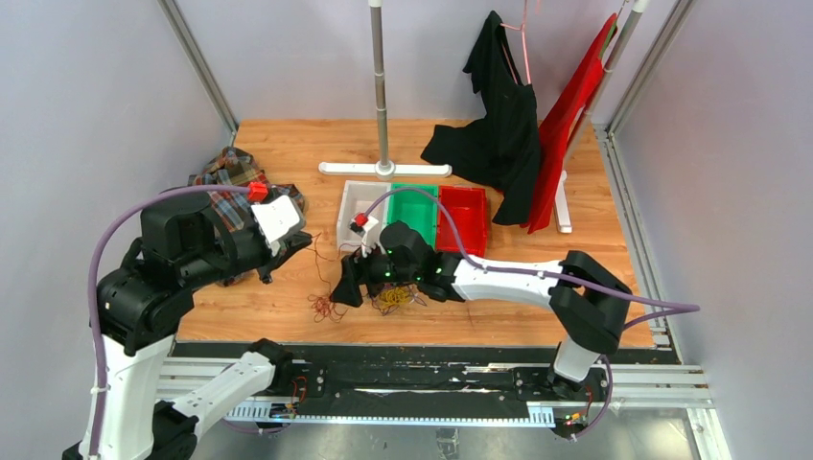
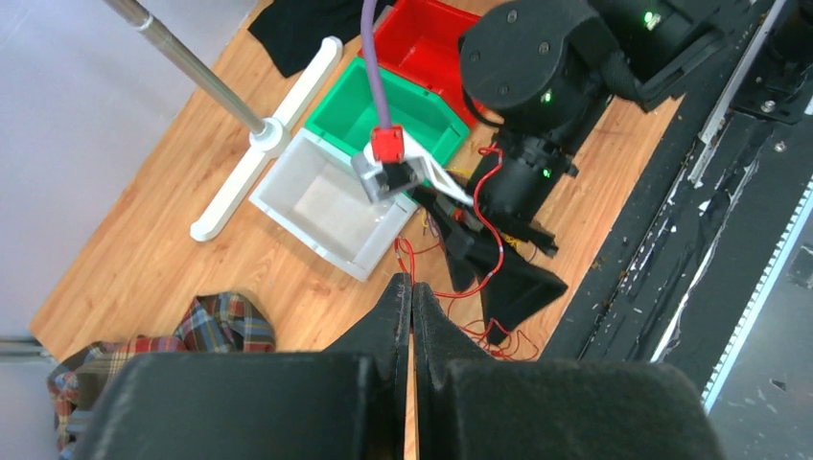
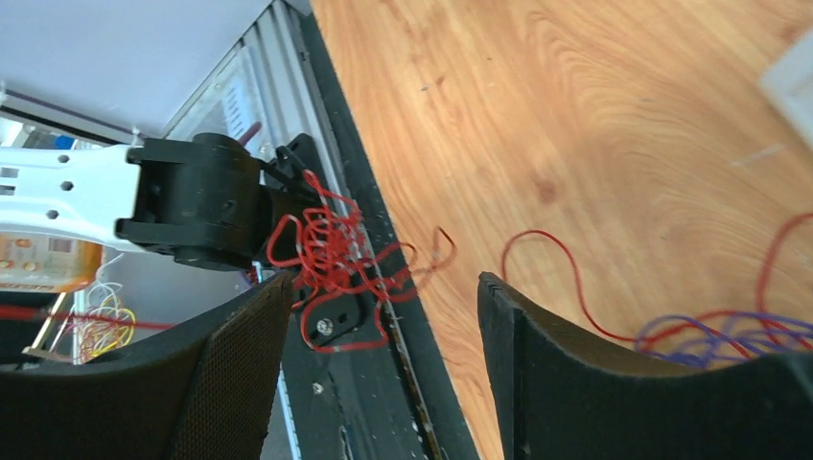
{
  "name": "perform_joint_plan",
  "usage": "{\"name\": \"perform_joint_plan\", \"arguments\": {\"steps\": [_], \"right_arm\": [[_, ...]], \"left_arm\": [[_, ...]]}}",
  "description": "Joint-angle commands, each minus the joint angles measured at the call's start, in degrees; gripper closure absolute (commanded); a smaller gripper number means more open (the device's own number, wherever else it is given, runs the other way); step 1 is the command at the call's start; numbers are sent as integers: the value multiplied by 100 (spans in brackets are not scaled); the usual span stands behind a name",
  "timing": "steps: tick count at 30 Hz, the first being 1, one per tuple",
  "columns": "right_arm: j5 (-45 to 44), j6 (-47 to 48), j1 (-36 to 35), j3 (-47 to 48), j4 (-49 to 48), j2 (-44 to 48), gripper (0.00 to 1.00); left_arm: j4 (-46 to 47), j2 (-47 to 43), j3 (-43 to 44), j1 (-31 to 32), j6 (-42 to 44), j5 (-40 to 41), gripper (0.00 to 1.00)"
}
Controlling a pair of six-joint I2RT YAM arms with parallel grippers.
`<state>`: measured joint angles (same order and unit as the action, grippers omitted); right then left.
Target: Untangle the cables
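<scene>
My left gripper (image 2: 410, 286) pinches a red strand of the cables (image 1: 324, 307); the right gripper (image 3: 383, 283) is open. The cables lie at six o'clock from the bins (image 1: 414, 213).

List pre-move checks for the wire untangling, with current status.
1. Left jaws shut on thin red wire strand: ok.
2. Right jaws open: ok.
3. Tangled red wire bunch inside right jaws: not ok.
4. Red strands free of dark blue-purple wire strands: not ok, overlapping.
5. Curly yellow wire bunch apart from red bunch: ok.
</scene>
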<state>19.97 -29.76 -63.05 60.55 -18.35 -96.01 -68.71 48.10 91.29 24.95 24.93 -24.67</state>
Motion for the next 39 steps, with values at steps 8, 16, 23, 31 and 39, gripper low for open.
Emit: {"name": "perform_joint_plan", "arguments": {"steps": [8,16,23,31,39], "right_arm": [[482,-437,-336,425,-465,-534,33],[450,-497,-340,592,-485,-689,61],[173,-496,-296,405,-421,-509,96],[-586,-535,220,6,-303,185,99],[-992,-405,653,-115,-108,984,100]], "left_arm": [[79,55,367,37,4,-177,100],[77,90,459,37,10,-211,100],[83,41,486,44,73,-83,100],[71,-189,211,38,124,26,100],[-100,-552,-311,40,320,232,100]]}}
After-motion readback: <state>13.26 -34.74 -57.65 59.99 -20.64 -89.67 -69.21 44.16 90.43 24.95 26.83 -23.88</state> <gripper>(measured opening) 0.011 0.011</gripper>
